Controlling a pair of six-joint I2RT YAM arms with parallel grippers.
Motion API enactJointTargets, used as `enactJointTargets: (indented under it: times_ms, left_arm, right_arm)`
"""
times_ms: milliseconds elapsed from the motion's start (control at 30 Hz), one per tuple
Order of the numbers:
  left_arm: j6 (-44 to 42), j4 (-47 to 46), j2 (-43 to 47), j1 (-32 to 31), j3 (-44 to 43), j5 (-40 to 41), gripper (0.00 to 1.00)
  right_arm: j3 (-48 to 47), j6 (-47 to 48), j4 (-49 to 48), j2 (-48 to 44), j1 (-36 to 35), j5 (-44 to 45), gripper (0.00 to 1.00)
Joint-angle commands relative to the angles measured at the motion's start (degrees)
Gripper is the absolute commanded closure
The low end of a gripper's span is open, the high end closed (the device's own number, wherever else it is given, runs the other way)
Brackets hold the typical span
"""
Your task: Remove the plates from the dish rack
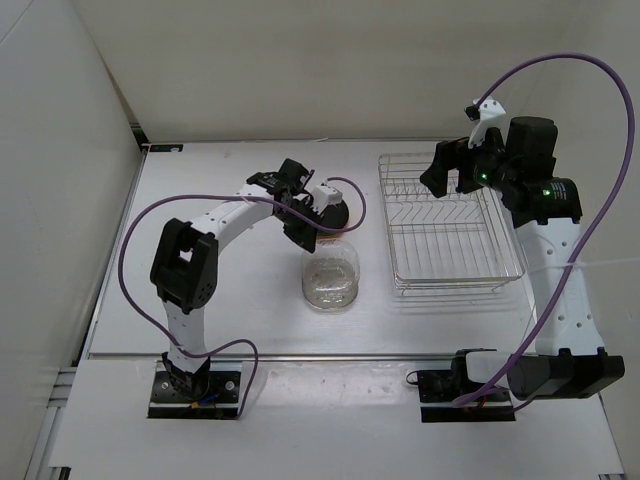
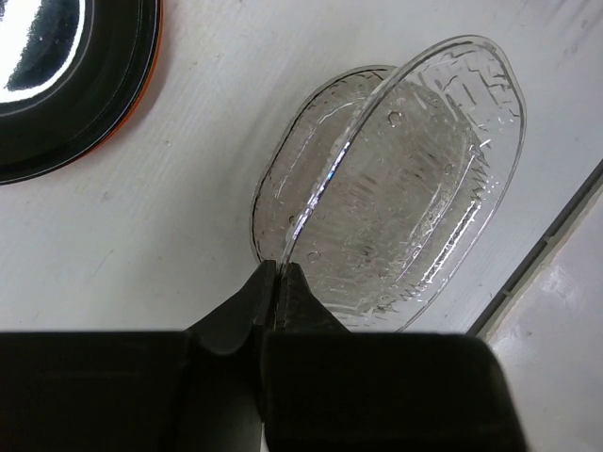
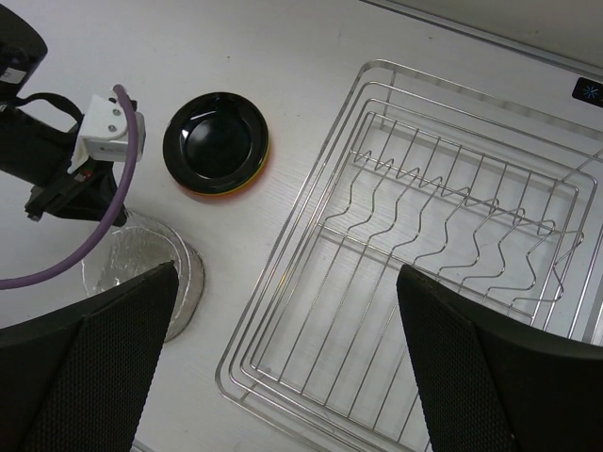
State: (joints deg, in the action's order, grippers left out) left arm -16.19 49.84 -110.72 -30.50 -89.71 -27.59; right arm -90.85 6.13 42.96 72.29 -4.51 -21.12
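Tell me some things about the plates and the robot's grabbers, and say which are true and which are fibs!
1. The dish rack has no plates in it. True.
2. The left gripper pinches the clear plate by its rim. True.
3. The black plate sits inside the rack. False: it lies on the table to the left of the rack, on top of an orange plate.
4. The right gripper holds a plate. False: it is open over the rack and holds nothing.
5. The clear plate is closer to the arm bases than the black plate. True.
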Motion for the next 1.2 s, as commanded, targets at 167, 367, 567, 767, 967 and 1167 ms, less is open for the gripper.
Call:
enactJointTargets:
  times_ms: [167,367,567,767,967,1167]
  left_arm:
    - [-0.2,-2.4,-1.1,0.1,1.0,-1.8,0.89]
    - [-0.7,-3.0,-1.1,0.1,2.1,-1.8,0.89]
    - [-0.7,-3.0,-1.7,-0.4,2.6,-1.2,0.89]
    - [-0.7,-3.5,-1.7,-1.5,2.6,-1.2,0.89]
    - [-0.2,-3.5,-1.7,-2.0,2.6,-1.2,0.89]
    - [0.5,-4.1,-1.2,-2.0,3.8,-0.1,0.88]
  right_arm:
    - [0.1,0.4,-1.5,-1.7,0.0,-1.0,0.0]
    - [0.1,0.4,-1.5,-1.7,0.0,-1.0,0.0]
    - [0.1,-0.2,-1.5,-1.7,0.0,-1.0,0.0]
    - [0.1,-0.2,-1.5,-1.7,0.0,-1.0,0.0]
    - [0.1,-0.2,-1.5,-2.8,0.0,-1.0,0.0]
    - [0.6,-0.2,-1.5,-2.8,0.0,-1.6,0.0]
